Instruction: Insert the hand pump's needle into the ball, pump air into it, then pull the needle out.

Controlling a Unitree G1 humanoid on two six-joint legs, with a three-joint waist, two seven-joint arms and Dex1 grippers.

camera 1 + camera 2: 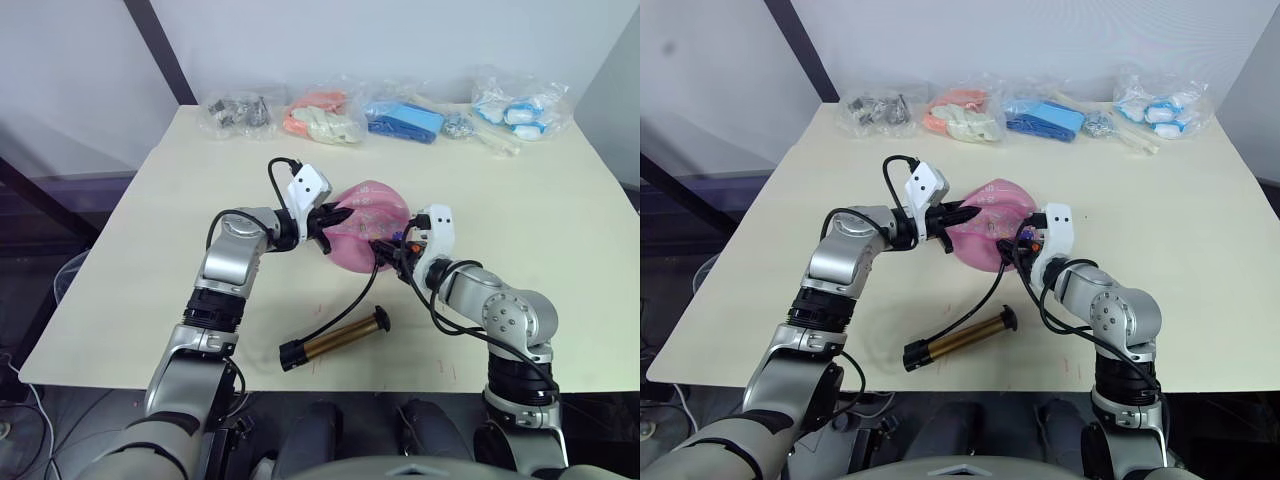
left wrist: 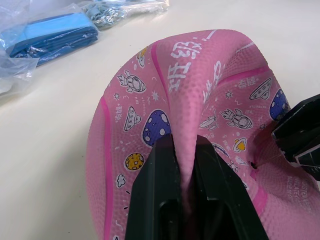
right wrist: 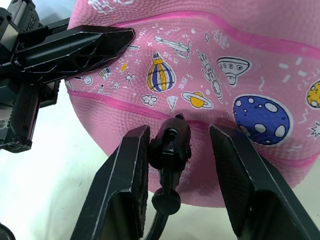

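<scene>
Near the middle of the pale tabletop (image 1: 560, 210) sits the pink ball (image 1: 368, 222), sagging and creased, printed with small planets, rockets and saucers. From its left side, the left hand (image 2: 186, 150) is closed on a raised fold of the ball's rubber, pinched between the two black fingers (image 2: 159, 175). From the right side, the right hand (image 3: 181, 150) is open, its fingers apart on either side of the needle's small black fitting (image 3: 171, 144), which stands against the ball's skin at a dark pink seam; the pin itself cannot be made out. A thin black hose (image 1: 345, 305) runs from there down to the hand pump (image 1: 335, 340), lying free on the tabletop nearer the front edge. Clear bags (image 1: 405, 118) of small items line the far edge
</scene>
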